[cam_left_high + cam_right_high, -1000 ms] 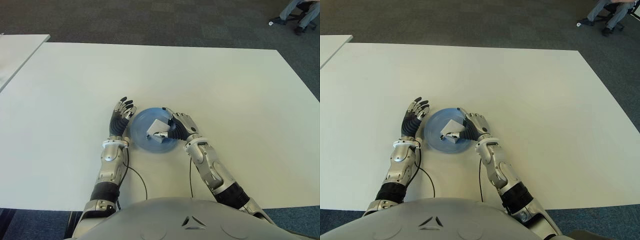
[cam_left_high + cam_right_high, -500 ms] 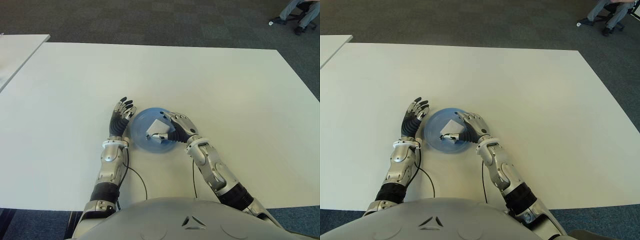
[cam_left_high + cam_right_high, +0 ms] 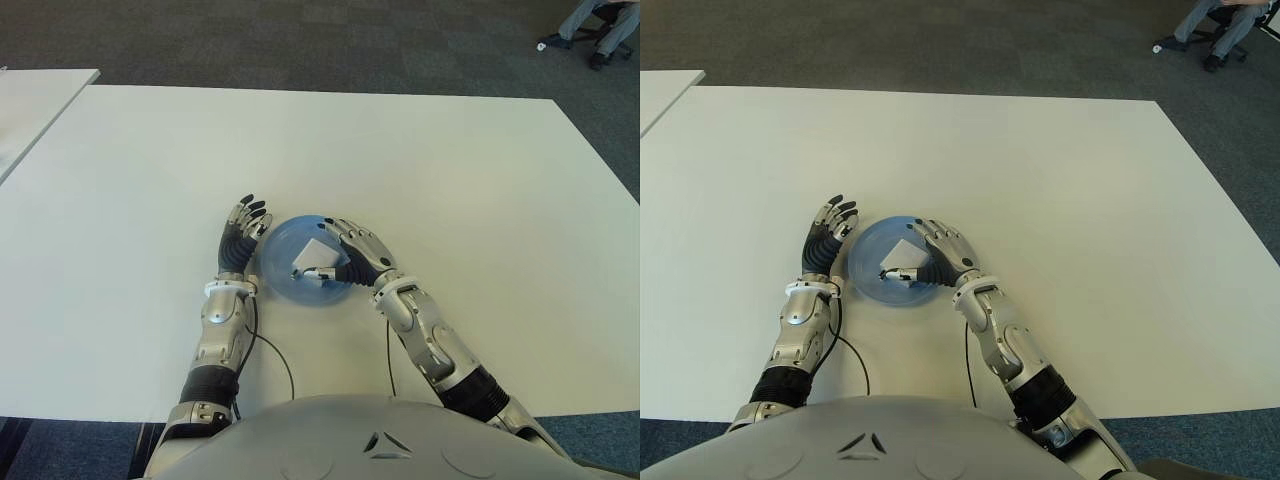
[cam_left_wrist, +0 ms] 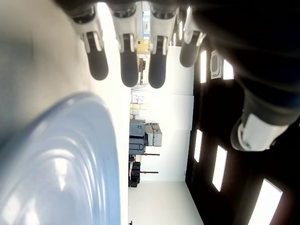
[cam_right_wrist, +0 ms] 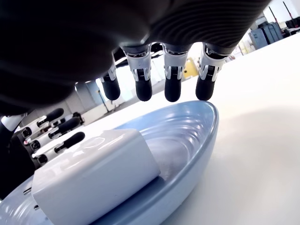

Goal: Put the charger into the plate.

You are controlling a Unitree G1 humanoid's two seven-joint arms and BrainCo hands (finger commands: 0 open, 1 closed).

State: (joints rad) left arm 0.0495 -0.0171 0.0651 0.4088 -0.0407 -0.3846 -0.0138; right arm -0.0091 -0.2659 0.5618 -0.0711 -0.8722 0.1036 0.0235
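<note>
At the bottom edge of the eye views sits the robot's grey torso [image 3: 370, 440], with both forearms reaching up from it onto the white bench [image 3: 450, 160]. Just below the centre of the frame lies the blue plate [image 3: 283, 245], and the white charger [image 5: 96, 176] lies inside it, on the plate's floor, with its metal prongs toward the plate's lower left rim.

The right hand [image 3: 355, 255] shows at the plate's right side, spread over the rim and partly above the charger. In the right wrist view its fingers [image 5: 171, 82] are extended and apart, their tips hanging above the plate's far rim with a clear gap to the charger, so they clamp nothing. The thumb tip shows at the charger's lower edge in the eye views; whether it touches cannot be told.

The left hand [image 3: 243, 235] shows just beside the plate's left rim, palm toward it, fingers [image 4: 129, 61] straight and loosely spread, holding nothing.

Beyond the bench is dark carpet [image 3: 300, 40]. A second white table [image 3: 35, 95] shows at the upper left, and a seated person's legs [image 3: 595, 25] on a chair at the upper right corner.
</note>
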